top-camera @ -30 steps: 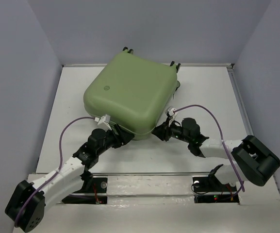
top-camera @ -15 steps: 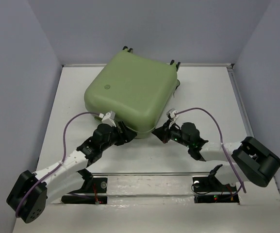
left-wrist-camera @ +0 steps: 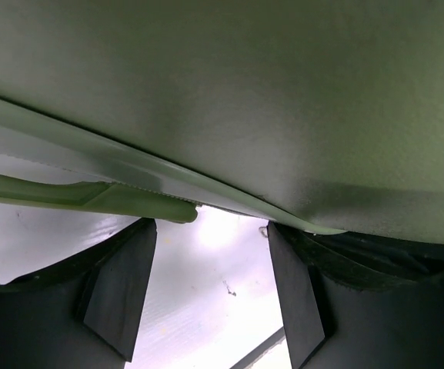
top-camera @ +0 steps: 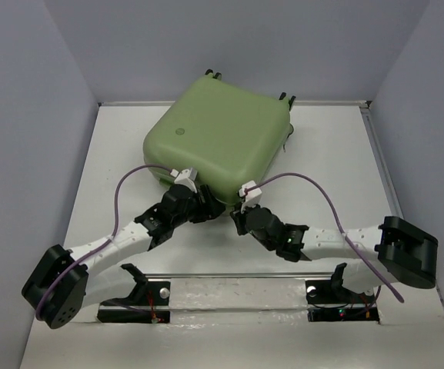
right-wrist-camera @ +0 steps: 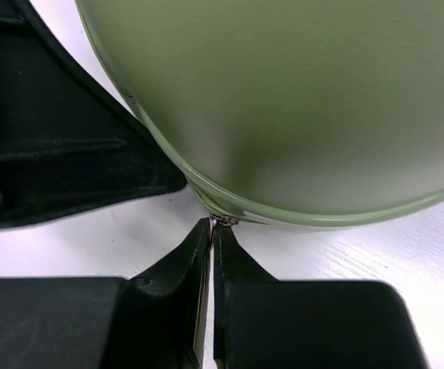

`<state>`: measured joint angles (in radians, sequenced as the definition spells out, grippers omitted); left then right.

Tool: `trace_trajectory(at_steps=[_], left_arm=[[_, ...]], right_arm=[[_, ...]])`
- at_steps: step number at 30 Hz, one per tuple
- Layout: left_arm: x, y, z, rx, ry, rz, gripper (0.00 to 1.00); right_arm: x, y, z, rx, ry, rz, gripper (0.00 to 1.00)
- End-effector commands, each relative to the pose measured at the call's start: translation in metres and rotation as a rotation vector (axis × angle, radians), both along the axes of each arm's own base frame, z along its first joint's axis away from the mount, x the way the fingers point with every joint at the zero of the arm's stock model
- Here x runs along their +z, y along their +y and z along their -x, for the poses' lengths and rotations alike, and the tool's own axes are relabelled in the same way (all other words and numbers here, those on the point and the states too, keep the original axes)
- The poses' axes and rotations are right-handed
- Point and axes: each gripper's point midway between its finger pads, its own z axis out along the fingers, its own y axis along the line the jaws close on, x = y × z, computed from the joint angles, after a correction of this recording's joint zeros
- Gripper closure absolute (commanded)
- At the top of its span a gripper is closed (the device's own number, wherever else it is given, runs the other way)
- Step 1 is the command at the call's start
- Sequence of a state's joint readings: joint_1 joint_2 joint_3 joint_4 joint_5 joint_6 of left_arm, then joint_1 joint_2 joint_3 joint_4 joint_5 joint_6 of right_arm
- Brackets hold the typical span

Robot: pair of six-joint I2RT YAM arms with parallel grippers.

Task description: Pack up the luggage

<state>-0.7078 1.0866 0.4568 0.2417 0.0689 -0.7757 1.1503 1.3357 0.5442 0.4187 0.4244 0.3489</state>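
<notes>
The luggage (top-camera: 218, 142) is a pale olive-green hard-shell suitcase lying flat and closed at the back middle of the table. Its small wheels (top-camera: 287, 98) point to the far wall. My left gripper (top-camera: 205, 207) is open at its near edge. In the left wrist view the two fingers (left-wrist-camera: 121, 284) stand wide apart just under the shell's rim (left-wrist-camera: 229, 196), with nothing between them. My right gripper (top-camera: 235, 219) is shut at the near corner. In the right wrist view its tips (right-wrist-camera: 212, 231) pinch the small metal zipper pull (right-wrist-camera: 223, 221) on the luggage's seam (right-wrist-camera: 283, 100).
The white table (top-camera: 329, 169) is walled by grey panels at the back and both sides. A raised rail (top-camera: 229, 280) runs along the near edge by the arm bases. Purple cables (top-camera: 325, 200) loop over both arms.
The right gripper has slid left along the near edge of the luggage to its corner. The left gripper has moved right and forward. The luggage has shifted a little to the right and back.
</notes>
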Motion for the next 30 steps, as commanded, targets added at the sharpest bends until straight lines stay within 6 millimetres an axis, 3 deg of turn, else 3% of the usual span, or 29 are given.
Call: trace_trajectory(at_steps=[1, 5, 8, 10, 11, 13, 16, 17, 19, 20, 22, 23, 24, 26, 27, 29, 30], left_arm=[[0.118, -0.043, -0.040, -0.015, -0.307, 0.253, 0.29], [0.110, -0.041, -0.039, -0.016, -0.298, 0.229, 0.29], [0.115, -0.029, -0.038, 0.008, -0.316, 0.188, 0.24], [0.115, -0.010, -0.040, 0.058, -0.318, 0.094, 0.11], [0.135, 0.002, -0.035, 0.080, -0.365, 0.095, 0.07], [0.153, 0.027, -0.036, 0.148, -0.406, 0.048, 0.01], [0.202, 0.069, -0.036, 0.256, -0.494, 0.020, 0.01], [0.224, 0.087, -0.042, 0.289, -0.524, 0.006, 0.01], [0.239, 0.100, -0.053, 0.302, -0.535, -0.015, 0.01], [0.259, 0.113, -0.062, 0.320, -0.559, -0.011, 0.01], [0.252, 0.124, -0.089, 0.330, -0.522, -0.067, 0.01], [0.265, 0.129, -0.098, 0.330, -0.536, -0.061, 0.01], [0.250, 0.151, -0.123, 0.387, -0.479, -0.100, 0.01], [0.253, 0.160, -0.143, 0.384, -0.466, -0.085, 0.01], [0.236, 0.175, -0.163, 0.413, -0.413, -0.099, 0.01], [0.222, 0.183, -0.185, 0.397, -0.363, -0.080, 0.01], [0.217, 0.178, -0.189, 0.369, -0.349, -0.066, 0.01]], right_arm=[[0.009, 0.056, 0.059, 0.200, 0.108, -0.027, 0.93], [0.050, 0.083, 0.026, 0.079, 0.027, -0.077, 0.93], [0.058, 0.101, 0.013, 0.053, 0.013, -0.102, 0.93], [0.054, 0.103, 0.015, 0.050, 0.039, -0.116, 0.93], [0.042, 0.097, 0.017, 0.046, 0.057, -0.100, 0.93], [0.036, 0.087, 0.020, 0.033, 0.075, -0.105, 0.93], [0.028, 0.068, 0.023, 0.012, 0.100, -0.112, 0.93], [0.027, 0.065, 0.024, 0.011, 0.105, -0.116, 0.93], [0.027, 0.057, 0.027, 0.009, 0.106, -0.120, 0.93], [0.029, 0.056, 0.028, 0.010, 0.109, -0.125, 0.93], [0.029, 0.052, 0.030, 0.014, 0.113, -0.121, 0.93], [0.030, 0.050, 0.031, 0.016, 0.113, -0.122, 0.93], [0.028, 0.047, 0.031, 0.013, 0.116, -0.113, 0.93], [0.026, 0.043, 0.034, 0.014, 0.126, -0.110, 0.93], [0.029, 0.041, 0.036, 0.019, 0.131, -0.120, 0.93], [0.031, 0.037, 0.039, 0.025, 0.137, -0.120, 0.93], [0.031, 0.036, 0.039, 0.026, 0.139, -0.116, 0.93]])
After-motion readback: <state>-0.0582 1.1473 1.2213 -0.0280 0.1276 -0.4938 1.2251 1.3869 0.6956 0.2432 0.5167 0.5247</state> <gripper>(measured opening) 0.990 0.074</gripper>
